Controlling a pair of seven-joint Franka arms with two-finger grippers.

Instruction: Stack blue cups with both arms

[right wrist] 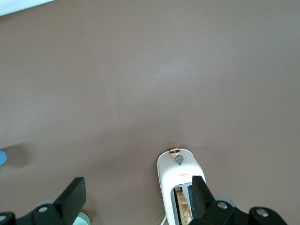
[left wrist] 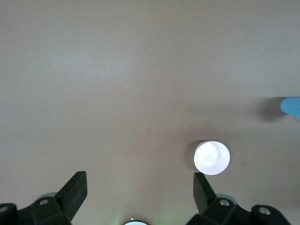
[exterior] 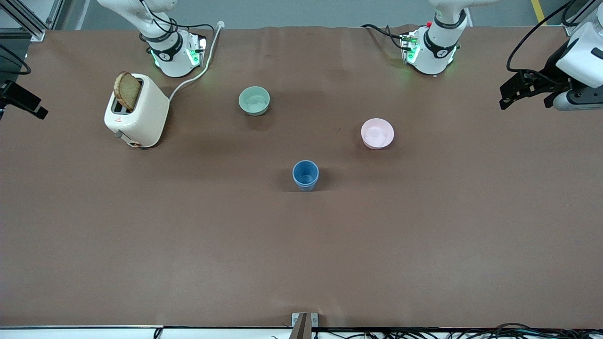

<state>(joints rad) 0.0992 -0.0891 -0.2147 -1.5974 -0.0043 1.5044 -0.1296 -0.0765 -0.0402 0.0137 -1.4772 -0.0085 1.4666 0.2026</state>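
Note:
One blue cup (exterior: 305, 175) stands upright on the brown table, nearer the front camera than both bowls. Only this one blue cup shape shows; I cannot tell whether a second sits inside it. Its edge shows in the left wrist view (left wrist: 291, 107) and the right wrist view (right wrist: 2, 157). My left gripper (left wrist: 140, 180) is open and empty, held high over the left arm's end of the table (exterior: 511, 96). My right gripper (right wrist: 138, 185) is open and empty, high over the toaster end; only a black part of it shows in the front view (exterior: 23, 100).
A pale green bowl (exterior: 254, 100) sits toward the robots' bases. A pink bowl (exterior: 377, 133) sits nearer the left arm's end and also shows in the left wrist view (left wrist: 212, 157). A cream toaster (exterior: 136, 110) with a bread slice (exterior: 127, 90) stands near the right arm's base, its cord trailing.

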